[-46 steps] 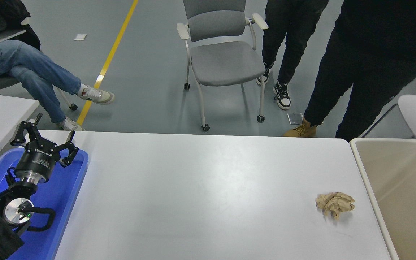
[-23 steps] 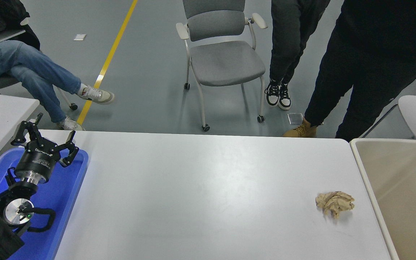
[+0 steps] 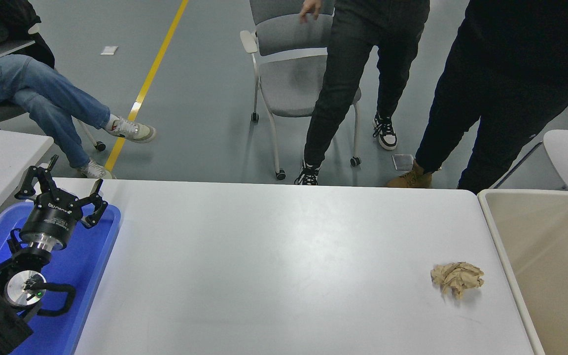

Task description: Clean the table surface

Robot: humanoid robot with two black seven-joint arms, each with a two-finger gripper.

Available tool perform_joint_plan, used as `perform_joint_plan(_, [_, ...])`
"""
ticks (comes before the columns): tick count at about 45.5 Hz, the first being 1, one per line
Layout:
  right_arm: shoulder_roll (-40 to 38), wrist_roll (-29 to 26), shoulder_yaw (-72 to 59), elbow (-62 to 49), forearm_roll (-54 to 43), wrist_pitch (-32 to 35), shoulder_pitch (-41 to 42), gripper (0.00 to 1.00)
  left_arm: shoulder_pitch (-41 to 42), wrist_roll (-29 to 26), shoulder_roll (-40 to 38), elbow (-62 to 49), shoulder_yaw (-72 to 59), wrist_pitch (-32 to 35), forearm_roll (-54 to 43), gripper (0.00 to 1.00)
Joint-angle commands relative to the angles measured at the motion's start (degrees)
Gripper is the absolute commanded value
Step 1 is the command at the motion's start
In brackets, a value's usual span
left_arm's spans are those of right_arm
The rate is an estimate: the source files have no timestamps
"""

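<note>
The table surface is a wide matte white top filling the lower half of the head view. A crumpled ball of brown paper lies on it at the right, close to the beige bin. My left gripper is parked at the lower left above the blue tray, open and empty, far from the paper. My right arm is out of view.
A beige rectangular bin stands at the table's right end. A blue plastic tray lies at the left end. Beyond the far edge stand a grey chair, two standing people and a seated person.
A person at the far side has stepped left in front of the grey chair. The paper ball and my left arm have not moved.
</note>
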Motion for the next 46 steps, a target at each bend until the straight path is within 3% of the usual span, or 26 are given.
perform_joint_plan(1, [5.3, 3.4, 3.3, 1.2, -0.1, 0.1, -5.3, 0.98, 0.0, 0.0, 0.0, 0.0, 0.0, 0.0, 0.0, 1.00])
perform_joint_plan(30, [13.2, 8.5, 7.2, 4.5, -0.1, 0.5, -15.6, 0.98, 0.0, 0.0, 0.0, 0.0, 0.0, 0.0, 0.0, 1.00])
perform_joint_plan(46, [17.4, 8.7, 7.5, 5.2, -0.1, 2.2, -21.3, 0.98, 0.0, 0.0, 0.0, 0.0, 0.0, 0.0, 0.0, 1.00])
